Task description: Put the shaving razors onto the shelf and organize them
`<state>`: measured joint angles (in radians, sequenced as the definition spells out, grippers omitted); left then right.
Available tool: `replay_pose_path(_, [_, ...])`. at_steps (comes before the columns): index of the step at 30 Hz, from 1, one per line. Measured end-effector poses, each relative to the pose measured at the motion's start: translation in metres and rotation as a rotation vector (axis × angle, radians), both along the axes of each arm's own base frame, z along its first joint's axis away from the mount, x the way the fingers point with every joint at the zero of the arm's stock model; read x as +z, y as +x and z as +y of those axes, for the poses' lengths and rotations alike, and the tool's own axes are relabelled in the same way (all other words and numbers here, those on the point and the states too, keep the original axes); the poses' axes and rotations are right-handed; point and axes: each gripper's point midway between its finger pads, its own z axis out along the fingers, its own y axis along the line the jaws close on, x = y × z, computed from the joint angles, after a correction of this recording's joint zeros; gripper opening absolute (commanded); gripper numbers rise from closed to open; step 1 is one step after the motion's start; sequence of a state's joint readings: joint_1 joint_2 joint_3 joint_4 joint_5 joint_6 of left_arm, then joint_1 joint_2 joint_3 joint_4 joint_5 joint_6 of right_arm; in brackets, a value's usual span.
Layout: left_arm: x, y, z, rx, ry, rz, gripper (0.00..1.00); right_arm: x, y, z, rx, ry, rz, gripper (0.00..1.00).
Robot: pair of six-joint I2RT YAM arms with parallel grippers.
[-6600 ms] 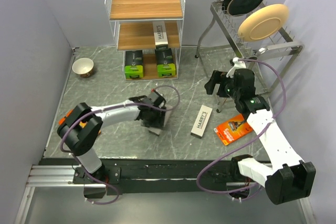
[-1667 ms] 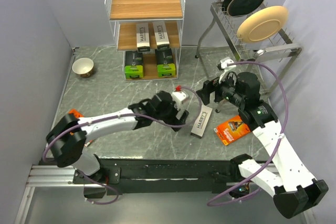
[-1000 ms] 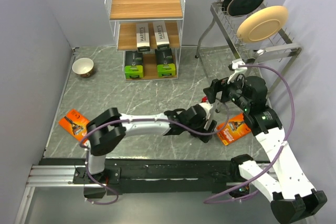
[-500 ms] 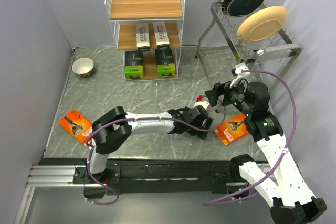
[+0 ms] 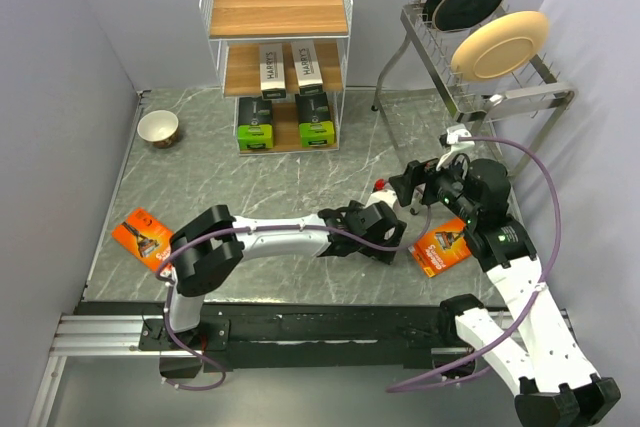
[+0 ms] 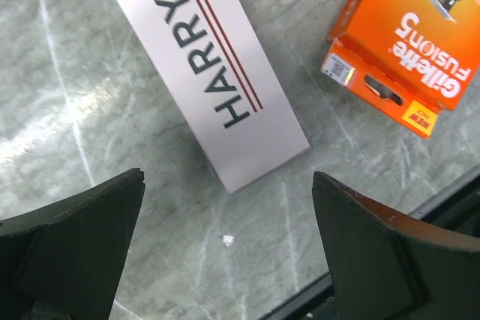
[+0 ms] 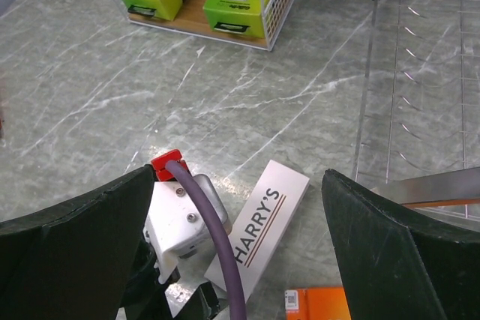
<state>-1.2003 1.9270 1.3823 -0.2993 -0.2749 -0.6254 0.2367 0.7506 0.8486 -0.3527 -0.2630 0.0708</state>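
The left gripper [image 6: 225, 256] hovers over the white box [image 6: 202, 65], jaws spread wide and empty. The box lies flat on the table [image 6: 112, 185], right of centre, well apart from the shelf [image 5: 277, 9] at the far side. An orange pack [image 6: 409, 43] lies just right of it. The right gripper [image 5: 413, 187], also wide and empty, hangs near. How high the left jaws stand is hard to tell. The box runs slantwise to them, so closing may catch only its near end and let it swing or slip. The arms are close enough to collide.
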Motion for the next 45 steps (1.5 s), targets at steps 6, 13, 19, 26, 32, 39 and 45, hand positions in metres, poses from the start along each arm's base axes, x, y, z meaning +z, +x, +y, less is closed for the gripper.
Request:
replay_pose_path(6, [-0.004,-0.003,-0.015,0.014,-0.026,0.057,0.99,0.003,-0.003,-0.003,-0.009,0.004,-0.017,1.00])
replay_pose_path(13, [-0.029,-0.003,-0.021,0.048,-0.001,0.101,0.97,0.001,-0.005,-0.007,-0.022,0.015,-0.012,1.00])
replay_pose_path(19, [-0.042,-0.002,-0.019,0.084,0.020,0.116,0.89,0.001,-0.004,-0.008,-0.026,0.023,-0.011,1.00])
replay_pose_path(26, [-0.042,0.004,-0.018,0.098,0.024,0.089,0.83,-0.002,-0.005,-0.007,-0.022,0.025,-0.006,1.00])
replay_pose_path(32, [-0.042,0.007,-0.017,0.102,0.031,0.075,0.70,-0.009,-0.004,-0.009,-0.031,0.028,0.011,1.00])
replay_pose_path(39, [-0.044,0.013,-0.005,0.102,0.008,0.075,0.55,-0.010,-0.003,-0.011,-0.043,0.037,0.018,1.00])
replay_pose_path(45, [-0.043,0.015,0.008,0.053,0.026,0.044,0.54,-0.011,-0.002,-0.013,-0.054,0.044,0.022,1.00])
